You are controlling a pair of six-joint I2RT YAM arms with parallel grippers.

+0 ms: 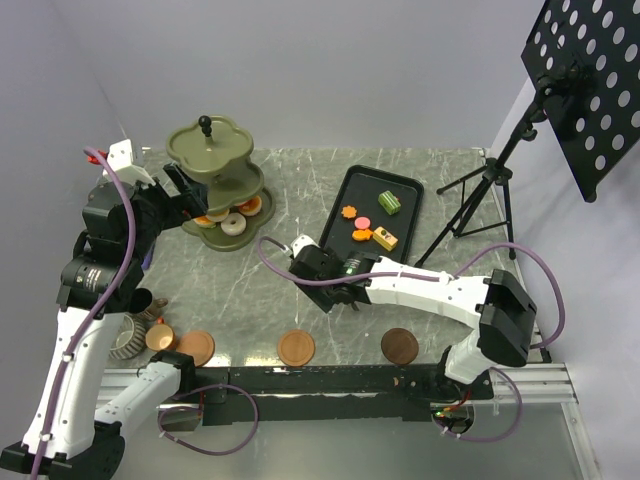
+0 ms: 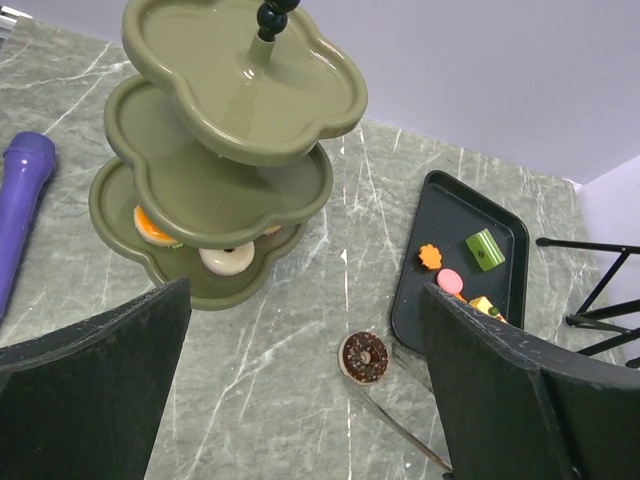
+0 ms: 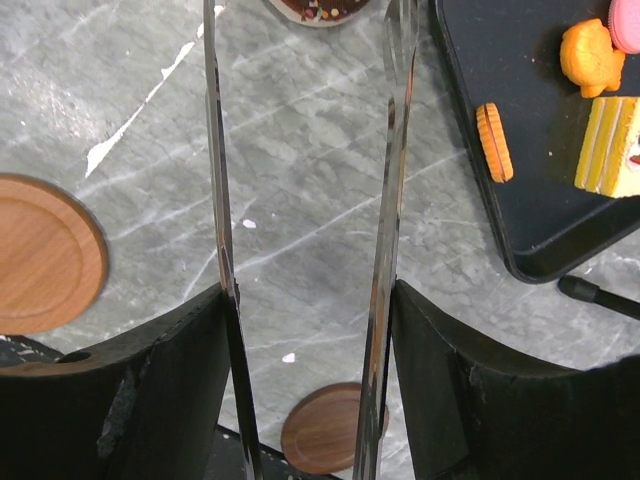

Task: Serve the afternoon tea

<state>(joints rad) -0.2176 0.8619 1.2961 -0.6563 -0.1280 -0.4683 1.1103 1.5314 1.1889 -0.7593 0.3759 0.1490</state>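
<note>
The olive-green three-tier stand stands at the back left; its bottom tier holds an orange pastry and a white ring pastry. My left gripper is open and empty just beside the stand. A brown sprinkled donut lies on the table between the stand and the black tray. My right gripper is closing on the metal tongs, whose spread tips reach the donut. Green, orange and yellow pastries lie on the tray.
Three brown saucers lie along the near edge. The striped grey cup, copper cup and dark cup stand at the near left. A purple cylinder lies left of the stand. A tripod stands at the right.
</note>
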